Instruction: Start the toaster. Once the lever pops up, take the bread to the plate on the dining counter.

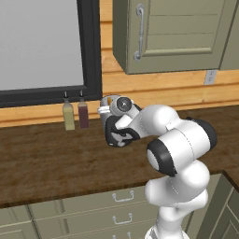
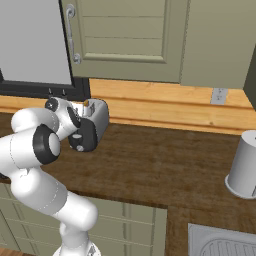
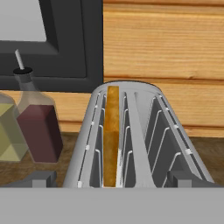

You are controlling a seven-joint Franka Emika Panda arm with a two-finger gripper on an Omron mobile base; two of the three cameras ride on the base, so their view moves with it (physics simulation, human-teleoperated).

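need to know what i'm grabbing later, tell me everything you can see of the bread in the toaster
The bread is a thin slice standing upright on edge in the left slot of the toaster, as the hand view shows it. Its visible top edge is orange-brown crust; its faces are hidden between the wire guides. It rises above the slot's rim. The right slot holds nothing. In the right base view a small orange bit shows at the toaster's top. The open gripper hovers close above, not touching it.

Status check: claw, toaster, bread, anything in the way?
Claw open, empty, just above toaster. Bread seated in one slot, other slot empty. Two bottles beside toaster, clear of the claw.
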